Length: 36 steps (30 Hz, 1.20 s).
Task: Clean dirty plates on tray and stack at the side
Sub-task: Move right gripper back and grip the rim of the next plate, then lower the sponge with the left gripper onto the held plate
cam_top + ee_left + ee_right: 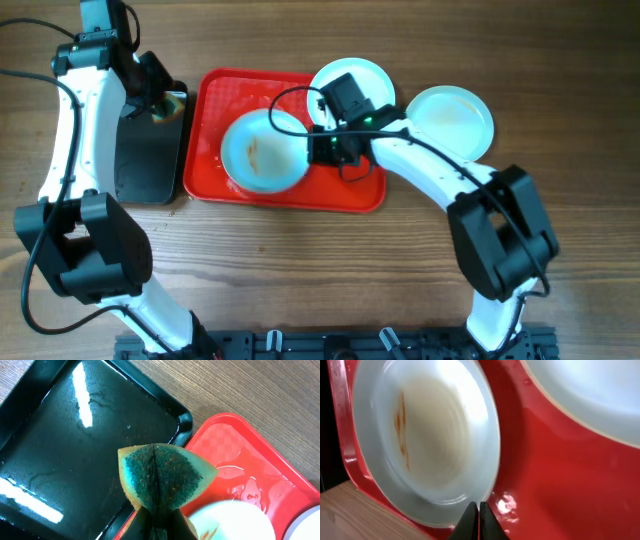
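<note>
A white plate with brownish-orange streaks [262, 150] lies in the middle of the red tray [210, 110]. My right gripper [312, 148] is shut and empty by its right rim, as the right wrist view shows: the fingers [478, 510] are just by the plate's edge [430, 435] over the tray [560, 470]. A second plate [365, 80] sits at the tray's far right corner, partly under the right arm; it also shows in the right wrist view [590, 390]. A third plate [450, 120] lies on the table right of the tray. My left gripper [160, 525] is shut on a yellow-green sponge [162, 475].
A black tray [145, 160] lies left of the red tray, wet and glossy in the left wrist view [65, 450]. The sponge hangs over the seam between the two trays. The red tray's floor [235, 445] is wet. Wooden table surrounds them.
</note>
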Motion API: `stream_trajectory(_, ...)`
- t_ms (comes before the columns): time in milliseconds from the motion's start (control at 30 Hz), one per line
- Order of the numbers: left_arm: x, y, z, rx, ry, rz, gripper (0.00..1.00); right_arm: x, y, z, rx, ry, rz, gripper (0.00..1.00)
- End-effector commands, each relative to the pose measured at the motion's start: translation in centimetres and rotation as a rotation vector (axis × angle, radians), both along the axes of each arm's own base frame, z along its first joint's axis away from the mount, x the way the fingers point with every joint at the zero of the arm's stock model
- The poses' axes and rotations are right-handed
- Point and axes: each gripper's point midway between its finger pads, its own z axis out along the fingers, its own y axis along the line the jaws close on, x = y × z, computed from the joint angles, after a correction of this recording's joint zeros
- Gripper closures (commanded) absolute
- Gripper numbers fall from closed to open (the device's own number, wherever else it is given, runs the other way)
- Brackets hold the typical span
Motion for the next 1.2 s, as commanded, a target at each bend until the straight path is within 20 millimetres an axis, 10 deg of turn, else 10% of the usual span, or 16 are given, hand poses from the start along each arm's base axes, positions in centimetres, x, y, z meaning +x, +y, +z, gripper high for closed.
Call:
stream_trajectory(0, 0.1, -0.2, -0.5, -0.018, 0.008, 0.007, 0.96, 1.6, 0.1, -0.7, -0.014, -0.032, -0.053, 0.95)
stream_trajectory(133, 0.1, -0.2, -0.5, -0.018, 0.007, 0.007, 0.96, 2.9, -0.1, 0.4, -0.054, -0.105, -0.025, 0.57)
stream_trajectory(400, 0.1, -0.2, -0.5, -0.018, 0.006, 0.007, 0.96, 7.1, 2.0, 0.7, -0.081, -0.196, -0.026, 0.51)
stream_trajectory(867, 0.2, -0.2, -0.5, -0.018, 0.004, 0.007, 0.96, 6.8, 4.7, -4.7, -0.092, -0.091, -0.121, 0.57)
stream_trajectory(1033, 0.3, -0.2, -0.4, -0.017, -0.004, 0.007, 0.96, 3.1, 3.2, -6.1, -0.147, 0.080, -0.064, 0.95)
stream_trajectory(1167, 0.3, -0.2, -0.4, -0.017, -0.003, 0.007, 0.96, 3.0, 2.8, -5.4, -0.169, 0.090, -0.037, 0.95)
